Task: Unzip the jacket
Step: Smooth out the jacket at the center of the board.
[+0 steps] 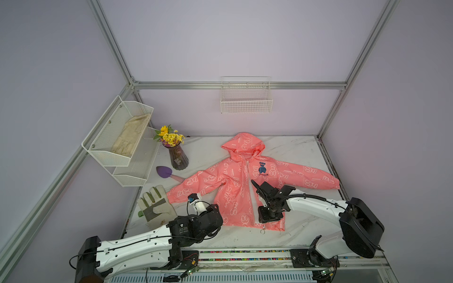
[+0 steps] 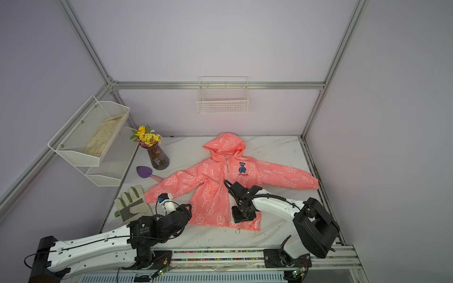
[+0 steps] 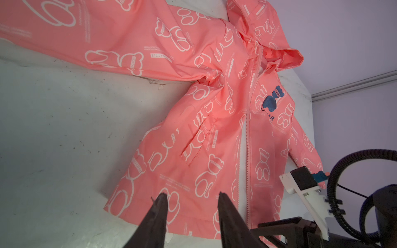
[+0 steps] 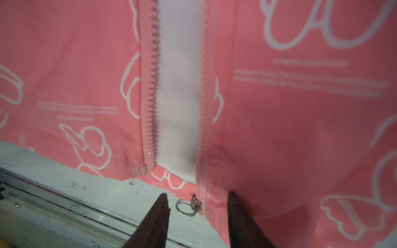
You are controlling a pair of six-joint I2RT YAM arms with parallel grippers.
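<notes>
The right gripper (image 4: 198, 193) has its two dark fingers (image 4: 156, 219) spread apart, and they grip nothing. The little metal ring (image 4: 184, 207) of the zipper lies on the table (image 4: 103, 186) between the finger tips and touches neither one. The ring hangs from the slider (image 4: 196, 203). The slider sits at the very end of one row of zipper teeth, right at the bottom edge of the jacket (image 4: 300, 128). The other row of teeth (image 4: 152, 85) is apart from it, and white lining (image 4: 180, 85) shows between the two rows.

The left gripper (image 3: 191, 193) is spread apart too and has nothing in it. Its fingers (image 3: 154, 214) point at the jacket's bottom edge, beside the zipper.

In both top views the jacket (image 1: 228, 186) (image 2: 213, 191) lies flat on the white table in the middle of the frame. Its hood points to the upper part, its sleeves stretch out left and right, and both arms reach in over its bottom edge.

A work glove (image 1: 155, 208) lies just beside the left sleeve's cuff. Above it in the frame are a purple scoop (image 1: 163, 171) and a vase (image 1: 178, 159) of yellow flowers. A white shelf (image 1: 98, 147) hangs at the left with a beige cloth in its top tray. A wire basket (image 1: 246, 103) hangs on the back wall.
</notes>
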